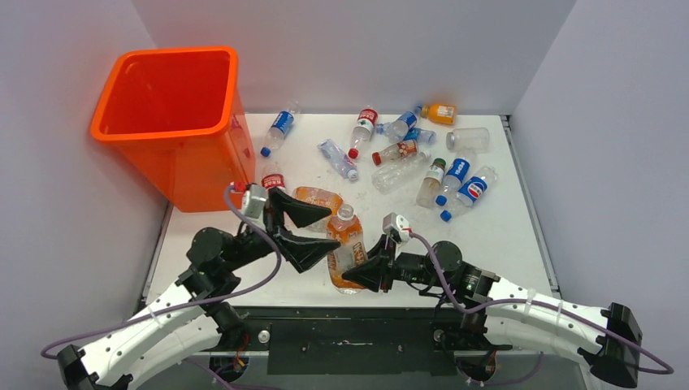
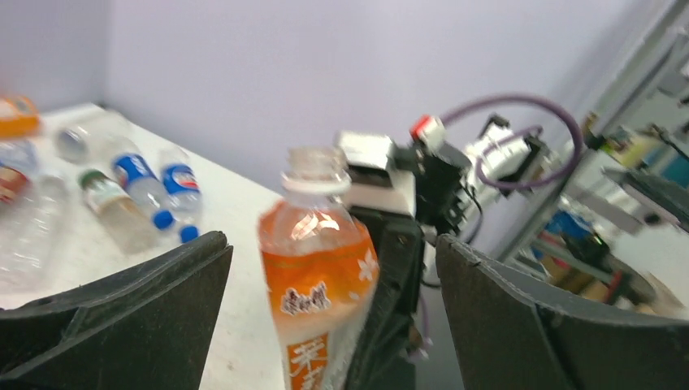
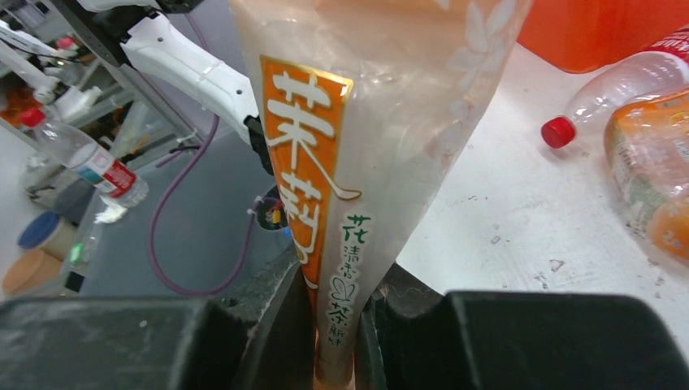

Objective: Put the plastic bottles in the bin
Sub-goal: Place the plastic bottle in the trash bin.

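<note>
Currently the right gripper (image 1: 357, 275) is pinching shut on the flattened lower end of a clear uncapped plastic bottle with an orange-and-white label (image 1: 345, 242). It is holding the bottle roughly upright, open neck away from the fingers. Whether anything is inside the bottle I cannot tell. The left gripper (image 1: 325, 228) is standing with jaws wide apart, one finger on each side of that same bottle, neither touching it in the left wrist view. The tall square bright-orange plastic bin (image 1: 175, 130) is standing upright beyond the left gripper and to its left, showing its orange inner walls, its bottom out of sight. Another orange-labelled bottle (image 1: 315, 197) is lying just past the left gripper. The other small clear bottles (image 1: 457, 172) are lying scattered on the white table (image 1: 504, 236), well beyond the right gripper.
</note>
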### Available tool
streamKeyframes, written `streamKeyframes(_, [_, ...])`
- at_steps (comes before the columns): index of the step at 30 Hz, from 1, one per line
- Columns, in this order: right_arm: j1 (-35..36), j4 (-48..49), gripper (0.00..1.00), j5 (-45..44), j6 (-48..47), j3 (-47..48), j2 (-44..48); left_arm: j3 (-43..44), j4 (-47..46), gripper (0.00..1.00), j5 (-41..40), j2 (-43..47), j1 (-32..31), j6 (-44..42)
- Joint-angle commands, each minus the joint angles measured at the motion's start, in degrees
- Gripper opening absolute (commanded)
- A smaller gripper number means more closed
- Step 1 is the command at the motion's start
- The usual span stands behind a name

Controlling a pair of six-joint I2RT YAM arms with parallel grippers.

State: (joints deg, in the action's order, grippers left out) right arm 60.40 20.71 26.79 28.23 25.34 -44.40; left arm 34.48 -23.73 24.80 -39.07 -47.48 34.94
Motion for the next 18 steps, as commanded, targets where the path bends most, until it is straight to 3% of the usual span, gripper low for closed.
streamKeyframes(1, [5.10, -6.92, 0.06, -14.47, -9.37, 3.62, 1.94, 4.22, 3.02, 0.96, -16.04, 4.23, -0.04, -7.33])
streamKeyframes(7, [11.54, -8.80, 0.05, -26.29, -12.23, 4.31, 1.22, 13.09, 17.98, 1.00, -21.01, 0.19, -0.20, -14.28])
streamKeyframes(10, [13.76, -9.59, 0.05, -31.55, -12.96, 5.05, -0.19, 15.22, 21.27, 0.93, -21.34, -1.75, -0.94, -15.53])
streamKeyframes(18, [15.96, -8.90, 0.05, -36.64, -13.56, 5.43, -1.98, 18.38, 29.16, 0.89, -27.99, -5.04, -7.43, -20.69])
